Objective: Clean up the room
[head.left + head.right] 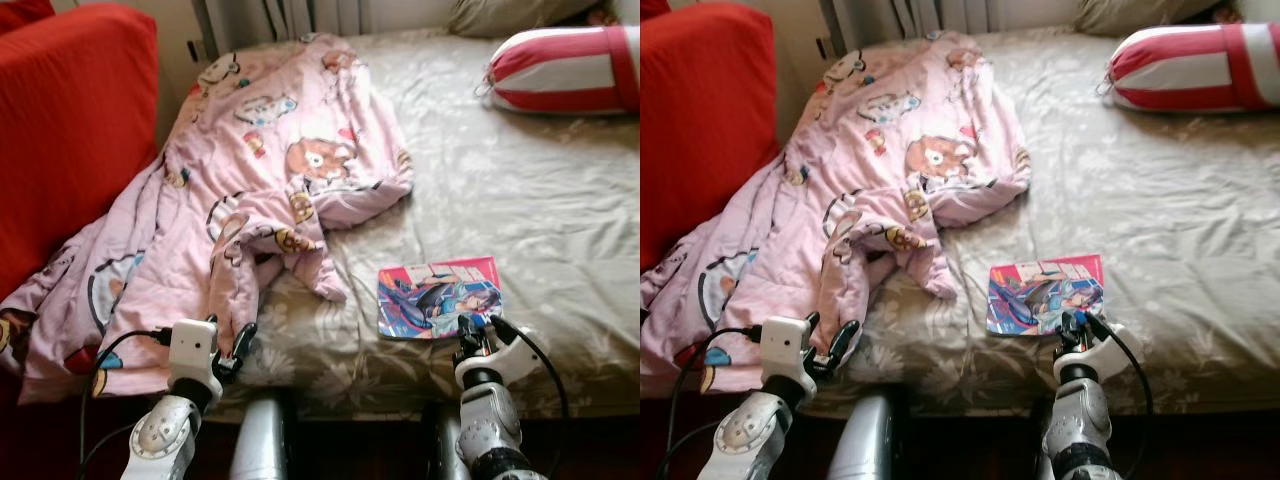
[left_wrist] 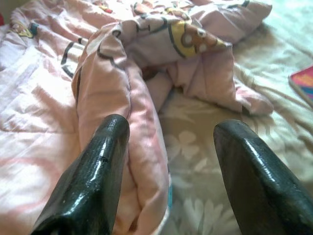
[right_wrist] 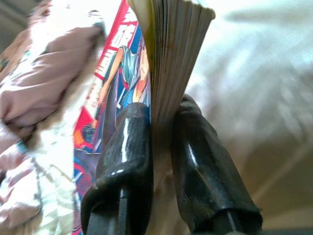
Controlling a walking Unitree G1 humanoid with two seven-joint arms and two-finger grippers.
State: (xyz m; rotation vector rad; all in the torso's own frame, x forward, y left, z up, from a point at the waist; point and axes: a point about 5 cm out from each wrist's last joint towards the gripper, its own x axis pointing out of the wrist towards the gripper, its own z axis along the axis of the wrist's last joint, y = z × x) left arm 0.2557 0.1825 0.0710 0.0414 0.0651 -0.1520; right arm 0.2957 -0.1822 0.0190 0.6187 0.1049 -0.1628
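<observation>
**Right gripper pinches the comic book at the bed's front edge**

The right gripper (image 1: 478, 330) has its two black fingers (image 3: 128, 147) closed on the near edge of the comic book (image 1: 438, 296), which lies close to the front edge of the bed (image 1: 540, 200), right of the middle. The right wrist view shows the page block clamped between the fingers, cover to one side and pages fanned above (a pinch on the edge suits something flat that offers no other purchase). Most of the book looks to rest on the floral sheet, so the lift seems barely begun, if at all.

The left gripper (image 1: 238, 345) hovers at the front edge too, its fingers (image 2: 98, 166) spread apart and holding nothing. One finger sits against a rumpled fold of the pink cartoon-print blanket (image 1: 260, 170), which sprawls from the head of the bed down over the left side and hangs past the front edge. That placement suggests the blanket is the left arm's next job.

A red-and-white striped bolster (image 1: 565, 65) lies at the far right corner, well apart from the book. A red armchair (image 1: 70, 120) stands beside the bed's left side, touching the blanket.
</observation>
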